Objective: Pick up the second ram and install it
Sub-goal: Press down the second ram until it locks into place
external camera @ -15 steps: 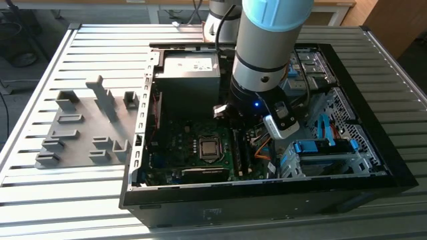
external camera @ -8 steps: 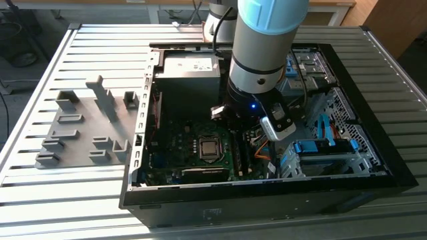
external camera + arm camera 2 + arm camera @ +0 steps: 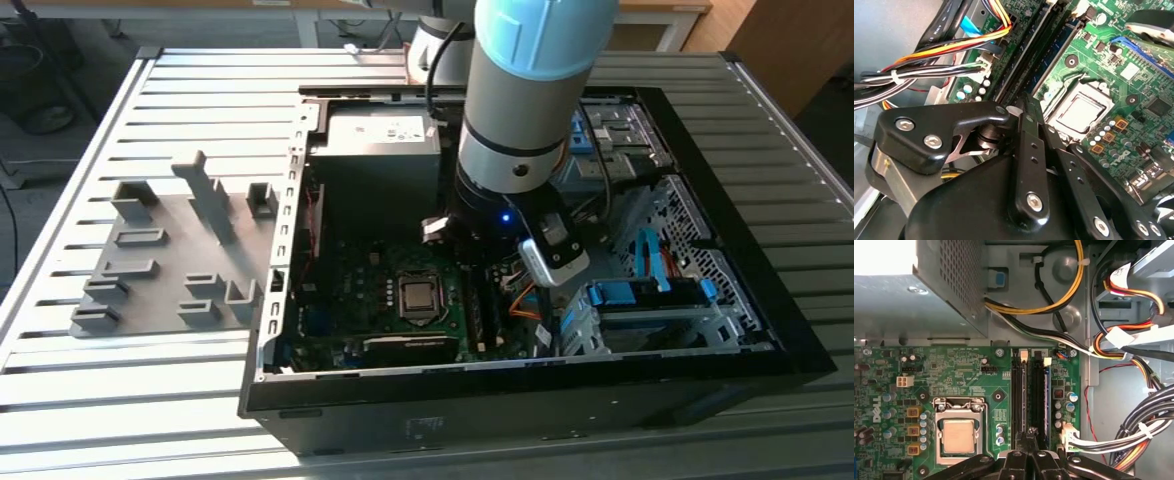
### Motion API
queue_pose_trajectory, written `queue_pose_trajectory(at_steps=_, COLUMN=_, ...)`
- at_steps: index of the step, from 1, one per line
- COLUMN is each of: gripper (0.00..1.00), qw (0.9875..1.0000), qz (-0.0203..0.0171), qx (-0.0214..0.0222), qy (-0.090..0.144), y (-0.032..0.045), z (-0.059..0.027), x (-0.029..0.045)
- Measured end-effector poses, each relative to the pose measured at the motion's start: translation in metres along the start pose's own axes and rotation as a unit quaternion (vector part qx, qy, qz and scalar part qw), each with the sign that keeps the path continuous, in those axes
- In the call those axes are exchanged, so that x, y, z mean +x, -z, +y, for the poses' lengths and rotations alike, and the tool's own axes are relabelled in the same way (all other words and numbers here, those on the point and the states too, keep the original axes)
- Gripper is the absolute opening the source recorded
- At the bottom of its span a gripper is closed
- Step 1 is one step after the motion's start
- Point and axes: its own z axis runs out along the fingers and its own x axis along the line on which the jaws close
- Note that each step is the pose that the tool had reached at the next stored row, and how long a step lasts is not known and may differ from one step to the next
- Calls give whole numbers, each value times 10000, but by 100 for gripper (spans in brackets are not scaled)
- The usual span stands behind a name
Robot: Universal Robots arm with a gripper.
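My gripper [image 3: 1031,436] is down inside the open computer case [image 3: 747,330], over the green motherboard [image 3: 964,375]. Its black fingers [image 3: 1026,150] are closed together, and their tips sit at one end of the two long black memory slots [image 3: 1021,390]. A thin blue-green stick, the second ram [image 3: 1046,390], stands on edge in the slot nearer the cables, also seen in the second wrist view [image 3: 1056,52]. The fingertips do not pinch its edge; I cannot tell whether they rest on it. In the exterior view the arm [image 3: 514,150] hides the fingers.
The grey power-supply box [image 3: 378,150] lies just beyond the slots. The processor socket [image 3: 959,435] sits beside them. Bundled wires [image 3: 1134,430] crowd the other side. Blue drive-bay clips [image 3: 647,295] are at the exterior view's right, the grey fixture plate [image 3: 174,250] on the table at its left.
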Motion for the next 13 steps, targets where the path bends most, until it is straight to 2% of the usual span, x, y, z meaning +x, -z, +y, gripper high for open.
queue_pose_trajectory(at_steps=13, gripper=11, qw=10000, qz=1, qx=4, qy=0, y=-69, z=-2, x=0)
